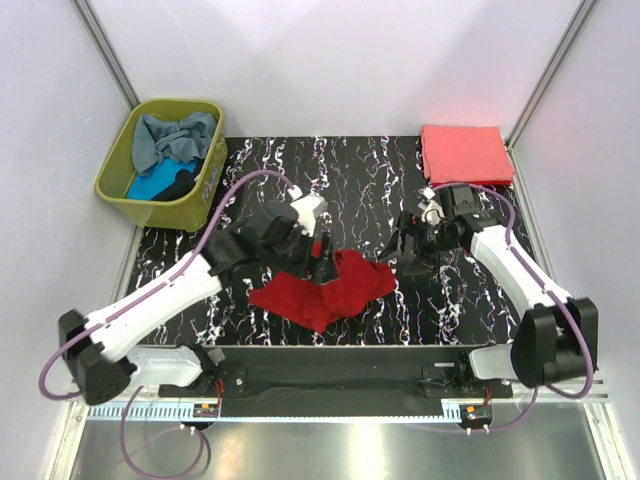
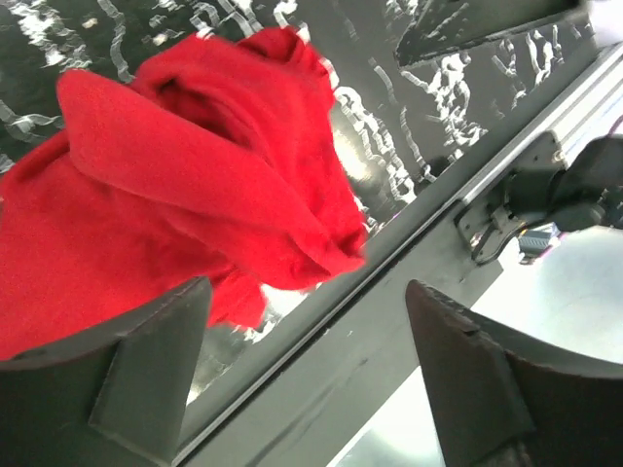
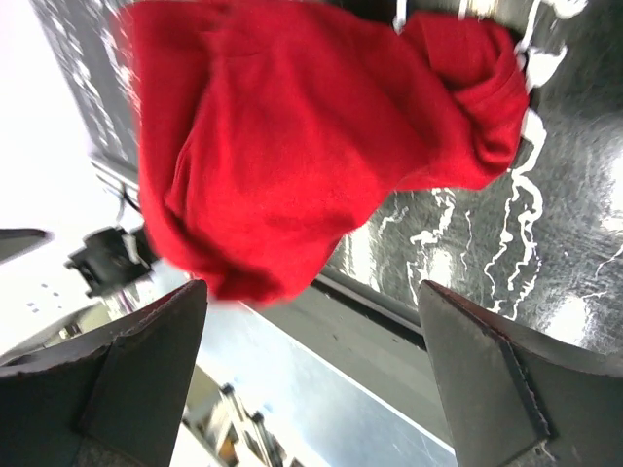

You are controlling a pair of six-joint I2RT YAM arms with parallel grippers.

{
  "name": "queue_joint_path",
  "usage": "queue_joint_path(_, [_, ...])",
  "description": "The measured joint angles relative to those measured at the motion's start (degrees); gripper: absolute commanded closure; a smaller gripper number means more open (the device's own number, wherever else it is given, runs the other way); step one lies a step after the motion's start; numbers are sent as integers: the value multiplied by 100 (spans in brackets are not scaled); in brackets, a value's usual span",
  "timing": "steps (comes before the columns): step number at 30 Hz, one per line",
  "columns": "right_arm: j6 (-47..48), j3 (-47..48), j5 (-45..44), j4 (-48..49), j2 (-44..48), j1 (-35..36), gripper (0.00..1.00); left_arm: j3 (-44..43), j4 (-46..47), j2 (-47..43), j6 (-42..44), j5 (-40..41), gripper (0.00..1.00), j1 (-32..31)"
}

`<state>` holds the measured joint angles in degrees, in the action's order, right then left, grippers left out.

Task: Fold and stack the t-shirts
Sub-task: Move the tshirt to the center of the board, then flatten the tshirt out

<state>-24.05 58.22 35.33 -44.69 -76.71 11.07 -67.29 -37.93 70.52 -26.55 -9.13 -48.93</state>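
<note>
A large dark red t-shirt [image 1: 325, 290] lies crumpled on the marble table near the front middle. It also shows in the left wrist view [image 2: 175, 175] and in the right wrist view [image 3: 282, 146]. My left gripper [image 1: 321, 254] hovers over its left back edge, open and empty [image 2: 307, 292]. My right gripper [image 1: 411, 246] is just right of the shirt, open and empty [image 3: 311, 287]. A coral-pink t-shirt [image 1: 465, 153] lies folded at the back right corner. Grey-blue [image 1: 175, 135], turquoise [image 1: 150, 185] and black [image 1: 185, 180] shirts lie in the basket.
The olive-green plastic basket [image 1: 112, 170] stands on the table's back left corner. The table's front edge has a metal rail [image 2: 389, 282], close to the red shirt. White walls and corner posts enclose the back and sides.
</note>
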Motion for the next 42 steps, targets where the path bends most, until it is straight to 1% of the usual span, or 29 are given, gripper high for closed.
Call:
queue_joint_path(1, [37,-9,-2,-20,-90,59,5,111,-46,-201,9,68,53,48])
queue_joint_path(2, [79,-9,-17,-39,-216,116,6,236,-57,-398,24,140,62,129])
queue_joint_path(3, [114,-11,-28,-42,-328,157,6,345,-92,-555,-17,201,67,247])
queue_joint_path(4, [140,-13,-37,-46,-426,188,7,472,-103,-691,-98,236,64,446])
queue_joint_path(5, [162,-13,-44,-50,-503,210,7,586,-92,-767,-146,245,51,636])
queue_joint_path(6, [188,-13,-46,-50,-586,238,7,734,-74,-809,-236,251,33,918])
queue_joint_path(7, [208,-13,-61,-50,-651,280,7,879,-63,-785,-317,249,22,1209])
queue_joint_path(8, [232,-11,-90,-46,-702,352,6,984,-37,-721,-400,245,19,1410])
queue_joint_path(9, [249,-2,-122,-46,-741,450,6,1121,-17,-570,-509,240,18,1696])
queue_joint_path(12, [289,122,-212,-46,-892,940,5,1392,31,-136,-629,205,17,2155])
queue_joint_path(17, [223,380,-494,11,-1228,1685,4,1491,254,704,-538,149,20,2575])
queue_joint_path(20, [109,494,-815,37,-1464,1917,5,1399,505,1486,-472,109,22,2660])
queue_joint_path(23, [0,608,-1137,61,-1731,2037,6,1246,721,2179,-437,72,23,2590])
queue_joint_path(24, [-48,638,-1246,72,-1808,2063,7,1185,763,2354,-424,76,25,2551])
queue_joint_path(25, [-94,662,-1351,81,-1862,2087,11,1091,789,2529,-402,72,26,2496])
queue_joint_path(27, [-190,702,-1504,114,-1930,2127,13,835,850,2752,-372,50,29,2396])
queue_joint_path(28, [-247,706,-1561,146,-1937,2144,17,710,914,2876,-358,42,35,2345])
queue_joint_path(30, [-323,706,-1670,199,-1939,2164,29,494,1025,3108,-348,-4,45,2277])
queue_joint_path(31, [-378,706,-1718,229,-1939,2170,33,415,1093,3209,-354,-39,53,2251])
queue_joint_path(33, [-466,697,-1829,297,-1939,2179,40,369,1204,3298,-356,-114,63,2216])
queue_joint_path(34, [-487,684,-1878,337,-1939,2179,46,369,1217,3314,-354,-162,77,2216])
queue_joint_path(35, [-507,660,-1921,374,-1939,2179,52,374,1217,3322,-361,-208,83,2216])
queue_joint_path(37, [-535,597,-2011,442,-1939,2181,62,407,1220,3331,-319,-315,96,2218])
queue_joint_path(38, [-538,566,-2092,450,-1937,2184,76,417,1207,3331,-306,-378,100,2223])
queue_joint_path(39, [-522,544,-2149,452,-1923,2184,83,435,1215,3324,-289,-435,100,2236])
queue_joint_path(42, [-468,511,-2435,354,-1799,2184,99,529,1150,3130,-278,-533,100,2286])
